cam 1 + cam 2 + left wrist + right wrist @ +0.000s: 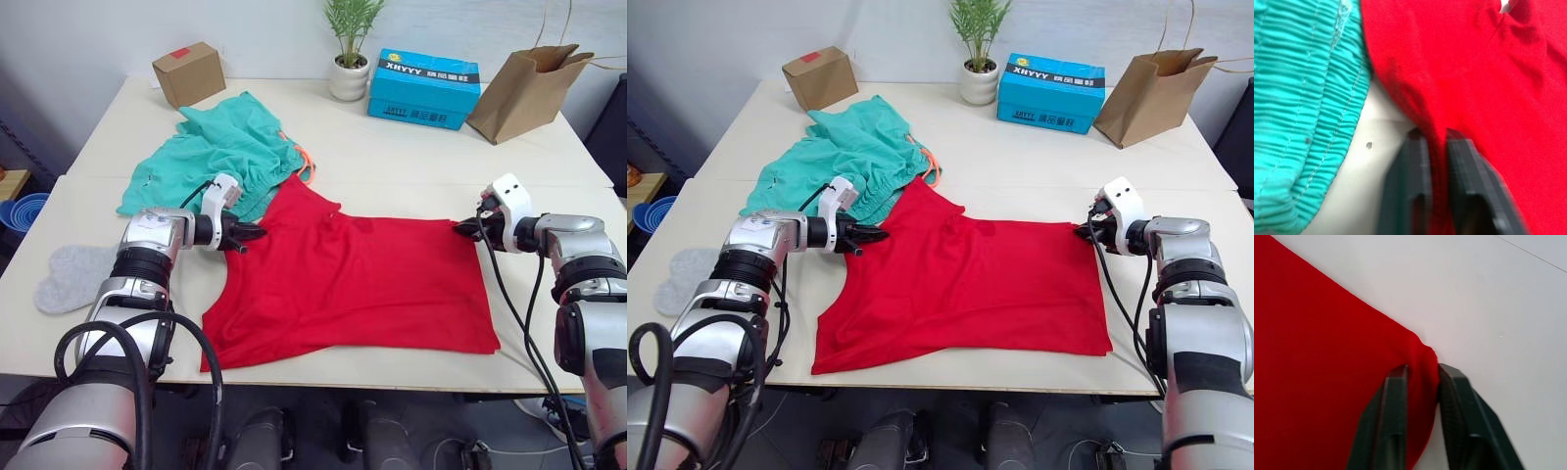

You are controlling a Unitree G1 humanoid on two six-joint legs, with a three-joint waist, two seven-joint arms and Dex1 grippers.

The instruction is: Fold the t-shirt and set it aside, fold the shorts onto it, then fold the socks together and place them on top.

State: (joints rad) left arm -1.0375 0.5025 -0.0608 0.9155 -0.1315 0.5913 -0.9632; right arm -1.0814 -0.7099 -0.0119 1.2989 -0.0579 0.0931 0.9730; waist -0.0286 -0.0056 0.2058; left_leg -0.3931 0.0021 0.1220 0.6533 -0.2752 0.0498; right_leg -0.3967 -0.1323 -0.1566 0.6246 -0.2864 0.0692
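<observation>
T-shirt (pixel 362 284) flat on table (pixel 411 157); left gripper (pixel 247 234) and right gripper (pixel 464 228) each pinch an edge, seemingly taut; shorts (pixel 220 157) beside.

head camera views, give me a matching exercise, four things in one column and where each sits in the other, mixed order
Things:
1. t-shirt
2. shorts
3. socks
4. cardboard box

Places:
A. far left corner of the table
B. near left edge of the table, by the left arm
C. spread flat mid-table, pinched at two corners by the left gripper and right gripper
D. bunched behind the t-shirt, to its left

Pairs: 1-C, 2-D, 3-B, 4-A
</observation>
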